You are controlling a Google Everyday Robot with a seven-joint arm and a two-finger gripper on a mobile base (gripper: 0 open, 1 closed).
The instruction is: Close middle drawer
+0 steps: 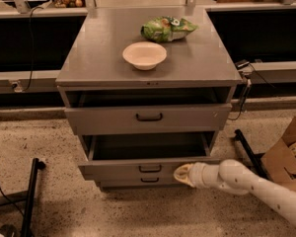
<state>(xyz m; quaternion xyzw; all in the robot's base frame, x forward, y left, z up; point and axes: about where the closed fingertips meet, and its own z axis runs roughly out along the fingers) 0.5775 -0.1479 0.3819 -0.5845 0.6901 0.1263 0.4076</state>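
The grey metal cabinet [89,63] has three drawers. The middle drawer [118,171] stands partly pulled out, its dark inside showing, with a small dark bar handle [150,168] on its low front. My gripper [183,175] comes in from the lower right on a white arm [251,184] and its tip is against the right part of the middle drawer's front. The top drawer [103,118], taller and wider-fronted, sticks out slightly. The lowest drawer [149,180] shows just under the middle one.
A white bowl [144,55] and a green snack bag [167,28] lie on the cabinet top. A cardboard box [286,152] stands on the floor at the right, with a black bar [244,144] beside it. A black stand leg [30,196] lies at the lower left.
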